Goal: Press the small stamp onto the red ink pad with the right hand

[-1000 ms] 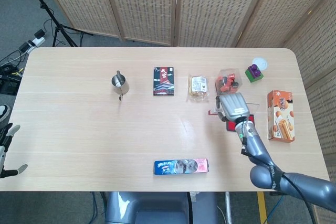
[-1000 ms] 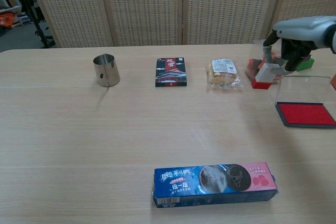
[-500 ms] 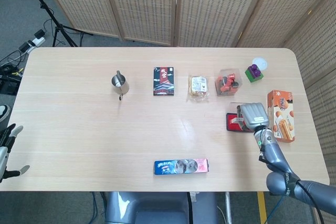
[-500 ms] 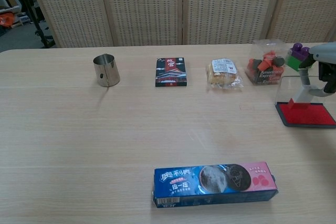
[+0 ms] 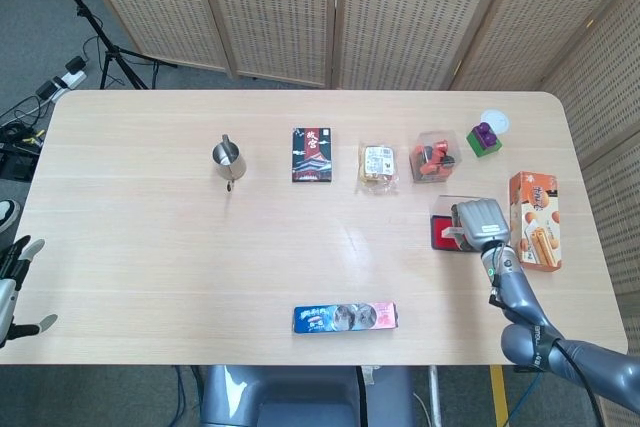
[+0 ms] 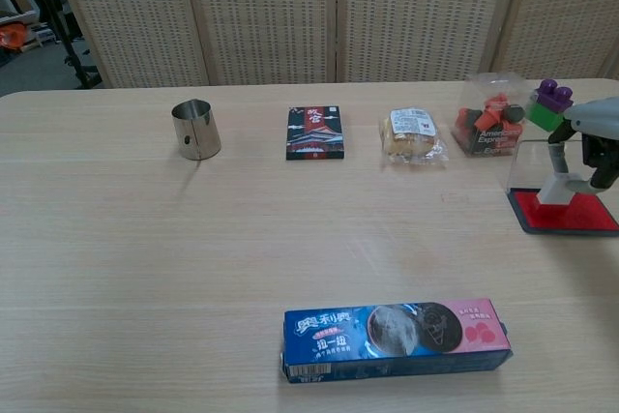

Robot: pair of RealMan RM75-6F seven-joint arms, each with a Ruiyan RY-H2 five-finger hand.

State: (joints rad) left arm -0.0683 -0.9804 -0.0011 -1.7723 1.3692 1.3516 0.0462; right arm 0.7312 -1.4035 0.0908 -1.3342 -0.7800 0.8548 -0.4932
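Note:
The red ink pad (image 6: 567,213) lies open at the table's right side, its clear lid (image 6: 527,154) standing up behind it. The small white stamp (image 6: 555,187) stands upright with its base on the red surface. My right hand (image 6: 598,137) grips the stamp from above and to the right. Seen from the head view, the right hand (image 5: 479,219) covers most of the ink pad (image 5: 439,234) and hides the stamp. At the lower left edge, off the table, my left hand (image 5: 12,287) holds nothing and its fingers are apart.
Along the back stand a metal cup (image 5: 228,157), a black box (image 5: 312,155), a wrapped snack (image 5: 377,164), a clear box of orange items (image 5: 436,155) and a purple-and-green block (image 5: 485,137). An orange carton (image 5: 534,221) lies right of the pad. A blue cookie pack (image 5: 345,317) lies near the front edge.
My right hand carried the stamp rightward from near the clear box to the ink pad, then lowered it until its base met the red surface. The left hand stayed put.

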